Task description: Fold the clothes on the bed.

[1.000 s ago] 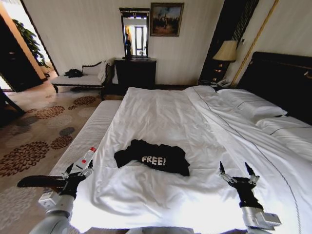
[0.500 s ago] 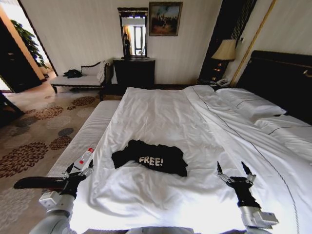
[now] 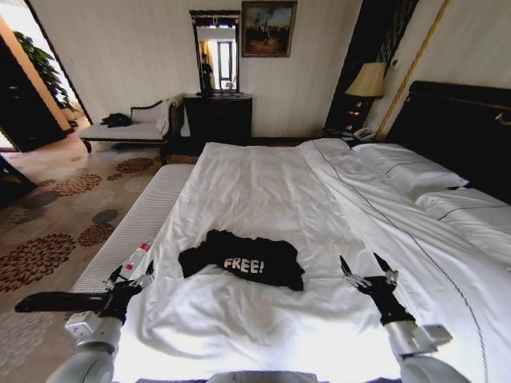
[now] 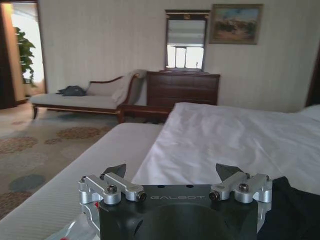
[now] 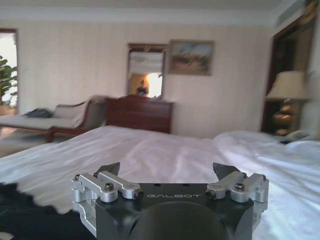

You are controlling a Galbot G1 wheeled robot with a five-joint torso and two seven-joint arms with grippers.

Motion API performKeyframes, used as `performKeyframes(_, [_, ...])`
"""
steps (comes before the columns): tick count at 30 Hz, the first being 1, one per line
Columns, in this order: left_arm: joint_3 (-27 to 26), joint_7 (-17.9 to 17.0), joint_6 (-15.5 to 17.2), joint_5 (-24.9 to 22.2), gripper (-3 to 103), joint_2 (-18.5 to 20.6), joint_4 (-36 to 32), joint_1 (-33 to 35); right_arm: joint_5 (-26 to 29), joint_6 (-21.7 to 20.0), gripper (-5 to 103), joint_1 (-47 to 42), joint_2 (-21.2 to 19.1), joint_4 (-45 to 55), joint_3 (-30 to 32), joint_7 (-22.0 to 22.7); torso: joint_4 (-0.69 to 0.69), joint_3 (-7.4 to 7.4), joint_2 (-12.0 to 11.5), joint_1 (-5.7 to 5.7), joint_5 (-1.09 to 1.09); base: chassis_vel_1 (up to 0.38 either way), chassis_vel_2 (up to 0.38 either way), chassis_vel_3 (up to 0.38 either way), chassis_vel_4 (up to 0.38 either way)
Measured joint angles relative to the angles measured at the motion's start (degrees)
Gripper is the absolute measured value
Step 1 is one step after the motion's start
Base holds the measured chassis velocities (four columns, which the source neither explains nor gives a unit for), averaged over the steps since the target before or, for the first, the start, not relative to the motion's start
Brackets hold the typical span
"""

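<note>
The clothes, a black T-shirt [image 3: 243, 259] with white "FREE!" lettering, lie crumpled on the near part of the bed [image 3: 263, 183], on its white duvet. My left gripper [image 3: 130, 271] is open at the bed's left edge, left of the shirt and apart from it. My right gripper [image 3: 361, 263] is open over the duvet just right of the shirt, holding nothing. In the left wrist view the open left gripper [image 4: 171, 170] has the shirt's dark cloth [image 4: 292, 210] beside it. In the right wrist view the open right gripper [image 5: 167, 169] has the shirt's dark cloth [image 5: 30, 212] beside it.
A white and red bottle-like object [image 3: 137, 259] lies by the left gripper on the bare mattress strip. Pillows [image 3: 415, 171] and the dark headboard [image 3: 463, 128] are at the right. A bench [image 3: 128, 132] with a dark bundle [image 3: 120, 120], a dresser [image 3: 217, 118] and a lamp [image 3: 369, 81] stand behind.
My right gripper has moved left and forward, closer to the shirt's right edge. The whole picture has shifted slightly. The left gripper and the shirt are unchanged.
</note>
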Motion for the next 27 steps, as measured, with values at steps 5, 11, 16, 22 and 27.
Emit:
performKeyframes(5, [0.38,0.00,0.62,0.10,100,1.92,0.72,-1.07,6.41,-5.57,100,4.83,-8.15,-2.14,-3.04,0.41,0.06,0.01,-0.01,0.01,0.03,0.000,0.000,0.000,0.000])
performKeyframes(11, [1.65,-0.36,1.55,0.11,100,3.70,1.61,-2.84,15.09,-9.28,100,12.34,-14.85,-7.38,-9.23,0.14,0.07,0.01,-0.01,0.00,0.02,0.000,0.000,0.000,0.000])
performKeyframes(16, [3.85,-0.64,1.79,1.00,100,4.37,2.41,-3.05,19.99,-10.39,100,20.63,-20.02,-14.45,-16.96,-2.55,0.04,0.01,-0.01,0.01,0.03,0.000,0.000,0.000,0.000])
performKeyframes(22, [5.65,-0.78,1.80,1.93,100,4.35,3.60,-2.77,23.04,-10.74,100,33.83,-22.98,-24.09,-30.40,-5.70,0.03,0.00,-0.01,0.01,0.01,0.000,0.000,0.000,0.000])
performKeyframes(27, [6.39,-0.88,1.80,2.08,100,4.38,4.56,-2.98,24.33,-10.82,100,46.42,-21.91,-31.93,-41.04,-7.32,0.06,0.00,-0.01,0.01,0.01,0.000,0.000,0.000,0.000])
